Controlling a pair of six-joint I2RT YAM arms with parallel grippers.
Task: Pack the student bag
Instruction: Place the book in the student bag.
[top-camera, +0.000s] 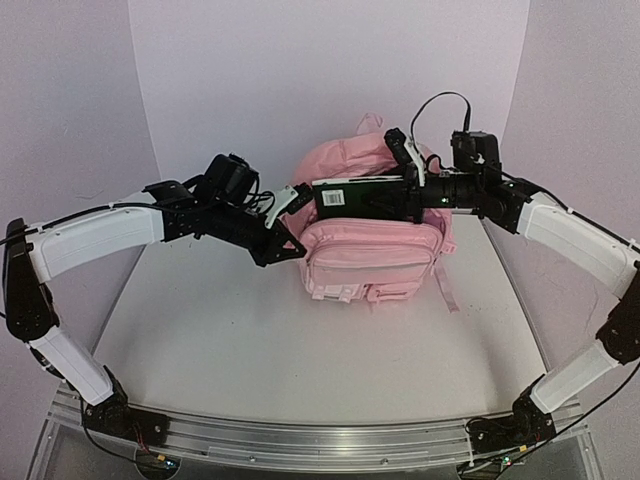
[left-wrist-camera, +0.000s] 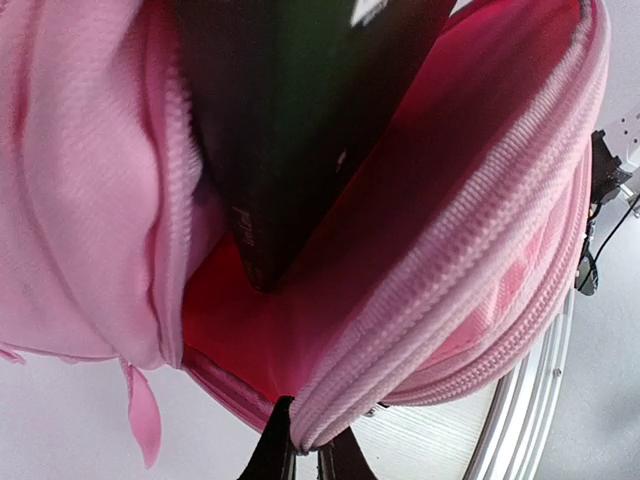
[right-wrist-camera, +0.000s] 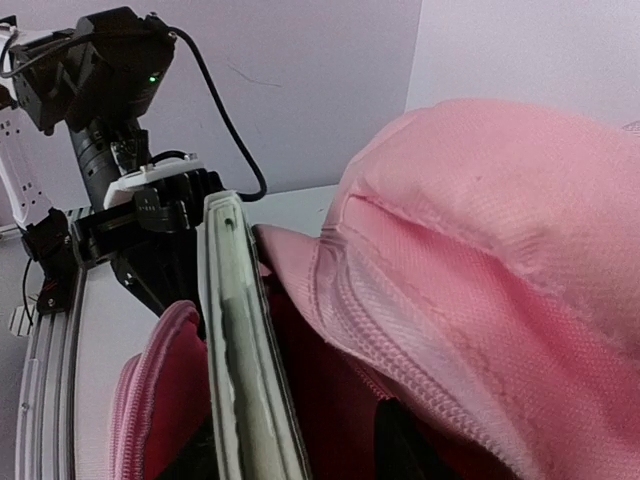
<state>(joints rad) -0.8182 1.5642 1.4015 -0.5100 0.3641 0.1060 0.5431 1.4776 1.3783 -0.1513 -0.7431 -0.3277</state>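
Backdrop: lilac walls; smooth white table (top-camera: 220, 340).
Container: student bag (top-camera: 370, 265), pink woven fabric, set at table's rear centre, unzipped, red lining exposed.
Contents: flat dark book (top-camera: 365, 195), half inserted.
Left: left gripper (left-wrist-camera: 305, 455) pinched onto ribbed zip rim.
Right: right gripper (top-camera: 410, 175) parted astride book.

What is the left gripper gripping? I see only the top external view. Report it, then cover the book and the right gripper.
Observer: The left gripper is shut on the zip rim of the student bag, holding its mouth open.
Operator: Now the book.
Observer: The dark book has its lower corner inside the mouth, against the red lining.
Operator: Check the right gripper.
Observer: At the right gripper, the right wrist view shows a gap between the book's page edge and one finger, so the jaws look open.
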